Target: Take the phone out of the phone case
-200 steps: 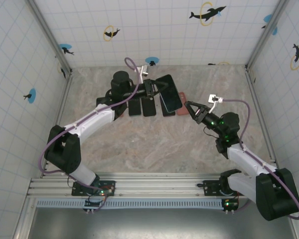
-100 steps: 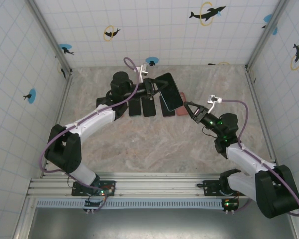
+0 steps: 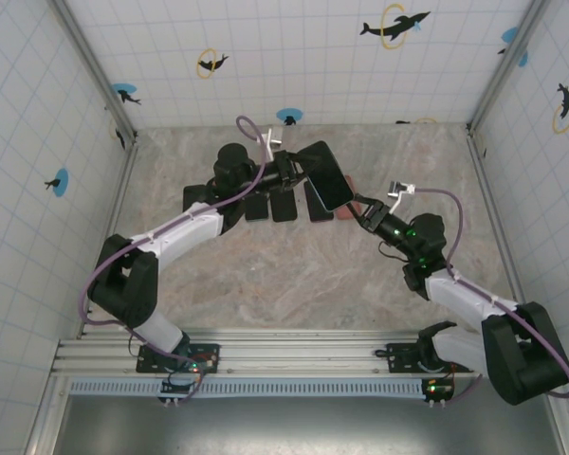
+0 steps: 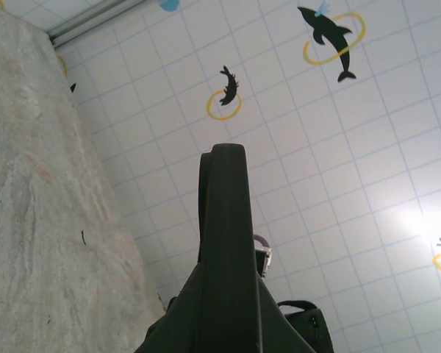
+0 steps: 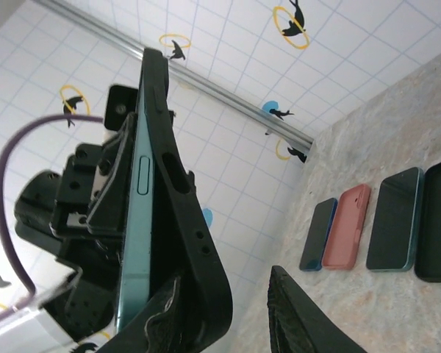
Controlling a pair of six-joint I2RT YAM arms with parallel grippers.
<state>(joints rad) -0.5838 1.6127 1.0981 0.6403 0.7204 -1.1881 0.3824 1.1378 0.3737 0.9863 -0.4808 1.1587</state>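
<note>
Marble-look desk (image 3: 294,275) sits at the bottom of the tiled box. The left arm (image 3: 171,232) and right arm (image 3: 465,294) both reach over it toward the back. A row of spare phones (image 3: 270,204) lies flat on the desk back there, with a pink case (image 5: 345,224) in the line. The phone (image 3: 327,175) is up in the air above that row, tilted, sitting in its black case (image 5: 187,213). From the right wrist you can see its teal edge clear of the case's side. The left end effector (image 3: 289,171) is clamped tight on the cased phone at the end nearest its own arm. The right end effector (image 5: 224,283) is at the opposite corner with its fingers apart, one right against the case edge and the other clear of it.
</note>
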